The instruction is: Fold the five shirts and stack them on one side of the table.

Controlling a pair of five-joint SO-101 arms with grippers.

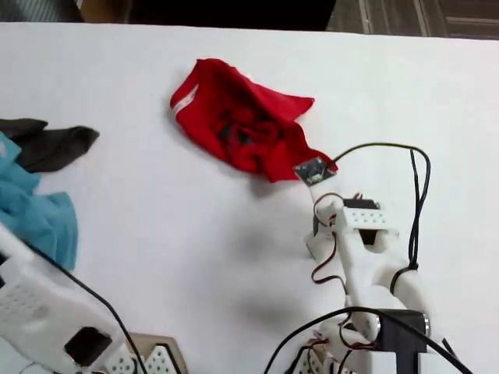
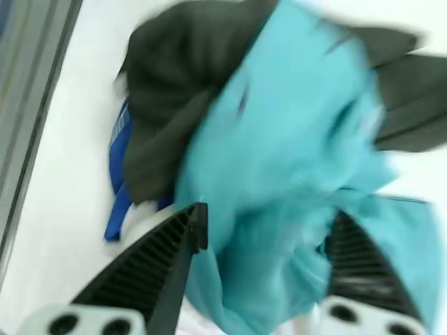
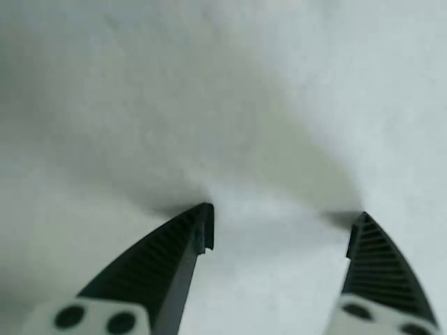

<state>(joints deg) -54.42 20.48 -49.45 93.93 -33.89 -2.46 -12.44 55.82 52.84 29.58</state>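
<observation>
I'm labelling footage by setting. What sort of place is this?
Probably a robotics lab or workshop bench: small white arms with exposed cables stand at a plain white table, with a crumpled red shirt lying on it as practice material.

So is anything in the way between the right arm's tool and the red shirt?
Nothing that I can see. The right tool is open over bare white table. The red shirt lies crumpled close by on that table, and no other thing sits between them.
</observation>
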